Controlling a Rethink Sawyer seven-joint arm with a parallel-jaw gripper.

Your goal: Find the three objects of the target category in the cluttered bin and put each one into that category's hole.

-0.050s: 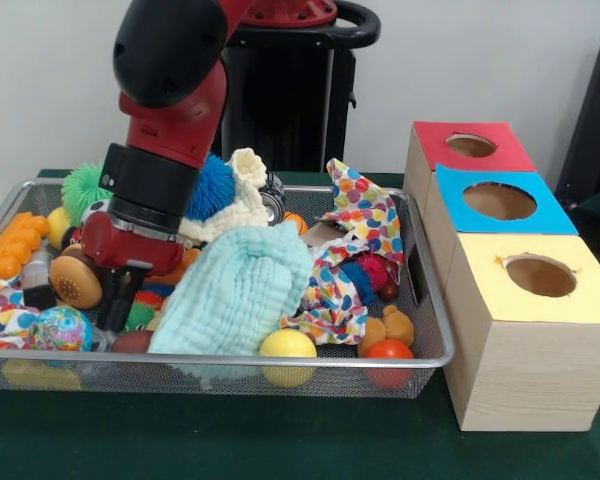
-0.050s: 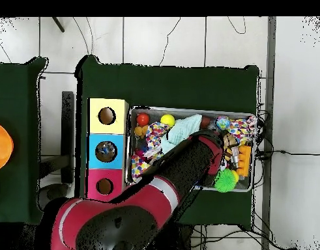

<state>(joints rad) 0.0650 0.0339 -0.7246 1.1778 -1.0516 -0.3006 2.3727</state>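
Note:
A wire mesh bin (image 1: 432,300) is piled with toys and cloths. My gripper (image 1: 120,298) is low in its left part, beside a round brown burger-like toy (image 1: 75,283) and a globe-patterned ball (image 1: 60,328). From overhead, my gripper (image 2: 231,147) sits near the bin's (image 2: 188,109) right end. A yellow ball (image 1: 287,345), a red ball (image 1: 388,352) and a small brown bear (image 1: 386,326) lie at the front. Right of the bin stand three boxes with round holes: red (image 1: 500,150), blue (image 1: 545,210), yellow (image 1: 490,290).
A light blue cloth (image 1: 240,290) and a polka-dot cloth (image 1: 365,215) cover the bin's middle. A green spiky ball (image 1: 83,190), a blue spiky ball (image 1: 212,188), a cream knitted piece (image 1: 245,190) and orange blocks (image 1: 15,242) crowd the back and left.

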